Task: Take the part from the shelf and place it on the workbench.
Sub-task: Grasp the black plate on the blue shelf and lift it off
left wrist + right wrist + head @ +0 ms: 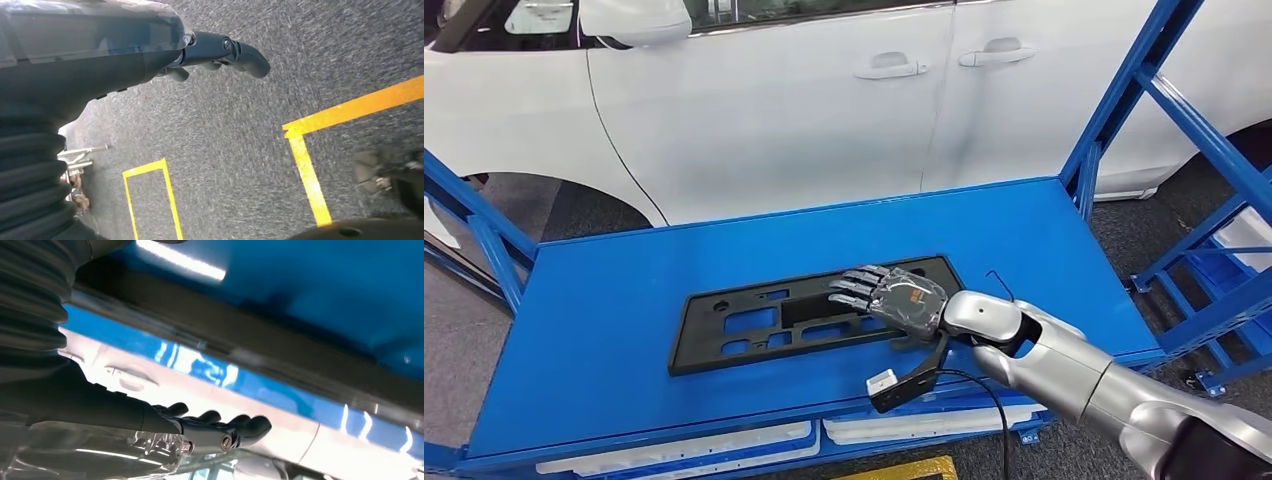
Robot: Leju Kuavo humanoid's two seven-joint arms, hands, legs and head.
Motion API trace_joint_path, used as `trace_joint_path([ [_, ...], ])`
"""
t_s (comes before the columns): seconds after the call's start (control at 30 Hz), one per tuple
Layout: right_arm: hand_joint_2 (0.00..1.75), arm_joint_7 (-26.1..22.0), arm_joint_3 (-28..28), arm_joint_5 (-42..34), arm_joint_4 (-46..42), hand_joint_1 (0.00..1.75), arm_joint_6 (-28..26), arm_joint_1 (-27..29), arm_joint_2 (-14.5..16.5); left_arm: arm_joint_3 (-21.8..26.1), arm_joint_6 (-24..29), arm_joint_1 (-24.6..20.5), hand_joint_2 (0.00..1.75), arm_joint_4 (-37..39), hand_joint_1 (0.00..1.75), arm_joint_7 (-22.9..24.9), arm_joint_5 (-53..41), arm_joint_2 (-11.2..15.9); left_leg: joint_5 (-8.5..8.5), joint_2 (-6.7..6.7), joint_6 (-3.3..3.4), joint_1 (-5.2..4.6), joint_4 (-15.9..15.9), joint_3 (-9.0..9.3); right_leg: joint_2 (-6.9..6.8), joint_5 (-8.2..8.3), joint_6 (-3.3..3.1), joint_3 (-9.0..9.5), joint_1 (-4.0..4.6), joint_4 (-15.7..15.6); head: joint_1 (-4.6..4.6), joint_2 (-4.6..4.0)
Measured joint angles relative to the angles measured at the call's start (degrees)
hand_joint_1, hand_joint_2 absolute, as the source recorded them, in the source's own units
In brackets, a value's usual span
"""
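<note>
moving right hand [902, 298] above part [754, 325] (grip unclear)

Bright, even overhead light; the head view is sharp. White glare streaks the blue worktop [320, 295] in the blurred right wrist view; the left wrist view's floor [240, 150] is motion-smeared.

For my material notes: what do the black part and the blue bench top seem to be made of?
The part: probably moulded plastic, matte black, judging by its thin flat shape with neat cut-out openings and no shine. The bench top: likely painted or coated sheet metal, smooth blue with soft reflections; the right wrist view shows glossy highlights on it. Neither is certain from looks alone.
</note>
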Motion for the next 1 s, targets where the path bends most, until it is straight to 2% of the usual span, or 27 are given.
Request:
trace_joint_path([
  [0.03, 1.75, 0.1, 0.5, 0.1, 1.2, 0.0, -0.3, -0.1, 0.7, 0.0, 0.0, -0.1, 0.0, 0.0, 0.0, 0.0, 0.0, 0.0, -0.7, 0.0, -0.08, 0.01, 2.7, -1.39, -0.05, -0.01, -0.02, 0.02, 0.05, 0.0, 0.0, 0.0],
  [0.07, 1.75, 0.3, 0.9, 0.3, 2.3, 0.0, -0.5, -0.2, 1.3, 0.0, 0.0, -0.2, 0.0, 0.0, 0.0, 0.0, -0.1, 0.0, -0.33, 0.0, -0.08, 0.01, 3.4, -1.87, -0.07, -0.03, -0.04, 0.06, 0.08, 0.0, 0.0, 0.0],
  [0.1, 1.75, 0.4, 1.4, 0.4, 3.4, 0.0, -0.9, -0.5, 2.0, 0.0, 0.0, -0.2, 0.0, 0.0, 0.0, 0.1, -0.3, 0.0, 1.14, 0.0, 0.03, 0.01, 1.6, -1.07, -0.03, -0.05, -0.03, 0.14, 0.1, 0.0, 0.0, 0.0],
  [0.17, 1.75, 1.0, 2.1, 0.8, 5.7, 0.0, -2.0, -1.3, 3.8, 0.0, 0.0, -0.1, 0.0, 0.0, 0.0, 0.3, -0.8, 0.0, 5.13, 0.16, 0.48, -0.03, -6.4, 2.83, 0.18, -0.18, 0.09, 0.37, 0.19, 0.0, 0.0, 0.0],
  [0.2, 1.75, 1.4, 2.4, 0.8, 7.2, 0.0, -2.7, -1.7, 4.9, 0.0, 0.0, 0.0, 0.0, 0.0, 0.0, 0.4, -1.1, 0.0, 6.44, 0.26, 0.78, -0.09, -10.1, 4.69, 0.34, -0.3, 0.25, 0.43, 0.33, 0.1, 0.0, 0.0],
  [0.23, 1.75, 1.7, 2.7, 0.7, 9.0, 0.0, -3.5, -2.0, 6.0, 0.0, 0.0, 0.1, 0.0, 0.0, 0.0, 0.4, -1.2, 0.0, 7.06, 0.35, 1.05, -0.15, -12.4, 5.84, 0.49, -0.38, 0.45, 0.44, 0.46, 0.1, 0.0, 0.0],
  [0.27, 1.75, 1.9, 2.9, 0.4, 11.0, 0.0, -4.4, -2.3, 7.3, 0.0, 0.0, 0.1, 0.0, 0.0, 0.0, 0.4, -1.4, 0.0, 7.14, 0.42, 1.31, -0.22, -13.4, 6.34, 0.61, -0.44, 0.71, 0.41, 0.55, 0.1, 0.0, 0.0],
  [0.37, 1.75, 2.3, 3.2, -0.8, 17.2, 0.0, -6.4, -3.1, 11.6, 0.0, 0.0, 0.2, 0.0, 0.0, 0.0, 0.4, -1.7, -0.2, 7.36, 0.42, 2.19, -0.05, -14.1, 6.6, 0.68, -1.0, 1.6, 0.32, 0.52, 0.5, 0.0, 0.0],
  [0.43, 1.75, 2.0, 3.3, -1.7, 20.9, 0.0, -6.9, -3.5, 14.2, 0.0, -0.1, 0.2, 0.0, 0.0, 0.0, 0.5, -1.7, -0.3, 7.59, 0.56, 2.73, 0.14, -14.5, 6.71, 0.5, -3.7, 2.04, -1.33, 0.49, 4.6, 0.0, 0.0],
  [0.5, 1.75, 1.2, 3.3, -2.7, 24.0, 0.0, -7.2, -3.6, 16.3, 0.0, -0.1, 0.3, 0.0, 0.0, 0.0, 0.5, -1.6, -0.3, 7.62, 0.6, 2.96, 0.12, -14.5, 6.58, 0.35, -7.63, 2.24, -4.91, 0.42, 12.4, 0.0, 0.0],
  [0.53, 1.75, 0.8, 3.3, -3.1, 25.3, 0.0, -7.4, -3.7, 17.1, 0.0, -0.1, 0.3, 0.0, 0.0, 0.0, 0.5, -1.5, -0.3, 7.63, 0.58, 2.99, 0.11, -14.5, 6.53, 0.33, -8.7, 2.3, -6.34, 0.41, 15.5, 0.0, 0.0],
  [0.57, 1.75, 0.6, 3.3, -3.5, 26.4, 0.0, -7.5, -3.8, 17.8, 0.0, -0.1, 0.4, 0.0, 0.0, 0.0, 0.5, -1.4, -0.3, 7.65, 0.54, 2.99, 0.11, -14.5, 6.53, 0.32, -8.61, 2.3, -6.82, 0.41, 16.6, 0.0, 0.0],
  [0.6, 1.75, 0.4, 3.3, -3.6, 27.3, 0.0, -7.5, -3.9, 18.4, 0.0, -0.1, 0.4, 0.0, 0.0, 0.0, 0.5, -1.3, -0.3, 7.67, 0.5, 2.95, 0.11, -14.4, 6.56, 0.32, -7.39, 2.22, -6.07, 0.41, 15.2, 0.0, 0.0],
  [0.67, 1.75, 0.3, 3.3, -3.8, 28.6, 0.0, -7.5, -4.3, 19.4, 0.0, 0.0, 0.4, 0.0, 0.0, 0.0, 0.5, -1.2, -0.4, 7.72, 0.44, 2.78, 0.09, -14.3, 6.63, 0.36, -3.64, 1.83, -1.97, 0.46, 7.3, 0.0, 0.0],
  [0.7, 1.75, 0.3, 3.3, -3.9, 29.1, 0.17, -7.5, -4.5, 19.8, 0.0, 0.0, 0.4, 0.0, 0.0, 0.0, 0.5, -1.2, -0.5, 7.7, 0.36, 2.57, 0.01, -14.1, 6.61, 0.4, -2.27, 1.54, -0.14, 0.56, 3.5, 0.0, 0.0],
  [0.73, 1.75, 0.2, 3.3, -3.9, 29.5, 0.6, -7.5, -4.6, 20.1, 0.0, 0.0, 0.4, 0.0, 0.0, 0.0, 0.5, -1.2, -0.5, 7.68, 0.28, 2.3, -0.07, -14.0, 6.58, 0.44, -1.51, 1.25, 1.0, 0.64, 1.1, 0.0, 0.0],
  [0.8, 1.75, 0.0, 3.4, -4.1, 30.0, 1.47, -7.5, -4.7, 20.7, 0.0, 0.0, 0.4, 0.0, 0.0, 0.0, 0.4, -1.1, -0.5, 7.75, 0.07, 1.66, -0.14, -14.0, 6.55, 0.49, -1.14, 0.71, 1.26, 0.82, 0.0, 0.0, 0.0],
  [0.83, 1.75, -0.2, 3.4, -4.3, 30.2, 1.75, -7.5, -4.7, 20.9, 0.0, 0.0, 0.4, 0.0, 0.0, 0.0, 0.4, -1.0, -0.4, 7.84, 0.05, 1.36, -0.18, -14.1, 6.52, 0.43, -0.93, 0.42, 1.25, 0.7, -0.1, 0.0, 0.0],
  [0.9, 1.75, -0.6, 3.5, -4.7, 30.4, 1.75, -7.3, -4.7, 21.2, 0.0, 0.0, 0.4, 0.0, 0.0, 0.0, 0.2, -1.0, -0.4, 6.84, 0.11, 0.73, -0.2, -12.8, 5.8, 0.28, -0.43, -0.1, 1.22, 0.38, -0.4, -0.01, 0.0],
  [0.93, 1.75, -0.7, 3.6, -4.9, 30.4, 1.75, -7.1, -4.7, 21.2, 0.0, 0.1, 0.4, 0.0, 0.0, 0.0, 0.1, -1.0, -0.4, 5.3, 0.17, 0.41, -0.15, -10.3, 4.68, 0.2, -0.22, -0.29, 1.18, 0.2, -0.5, -0.01, 0.0],
  [1.0, 1.75, -0.9, 3.8, -5.1, 30.5, 1.75, -6.9, -4.5, 21.3, 0.0, 0.1, 0.2, 0.0, 0.0, 0.0, -0.2, -0.9, -0.4, 1.36, 0.22, -0.18, 0.12, -2.7, 1.26, 0.1, -0.08, -0.46, 1.0, 0.14, -0.6, -0.02, 0.0],
])
